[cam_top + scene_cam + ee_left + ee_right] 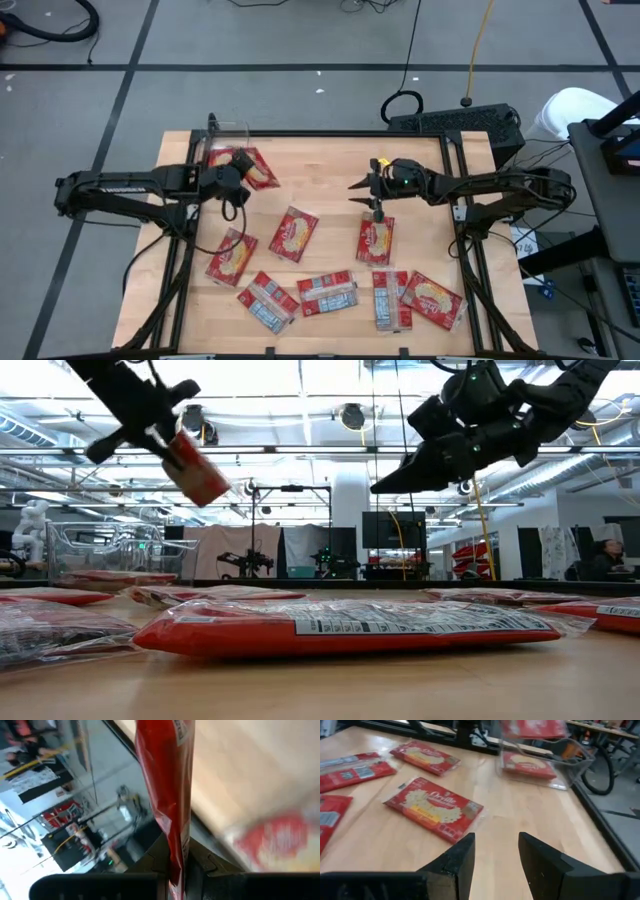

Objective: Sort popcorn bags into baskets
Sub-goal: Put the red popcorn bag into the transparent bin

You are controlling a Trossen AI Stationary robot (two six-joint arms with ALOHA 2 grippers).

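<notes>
My left gripper is shut on a red popcorn bag, raised over the clear plastic basket at the table's far left. The right wrist view shows the basket with another bag lying flat in it. My right gripper hovers open above the middle of the table, just beyond a bag; its fingers hold nothing. Several more bags lie flat along the near half, among them one with a popcorn picture. My left gripper pinches the bag between its two fingers by one end. The bag shows edge-on and runs straight out from the fingers. It is lifted clear of the table and basket and slants downward from the gripper.
Bags lie at the near left, and in a near row. Bare wood lies between the basket and my right gripper. A black frame borders the table.
</notes>
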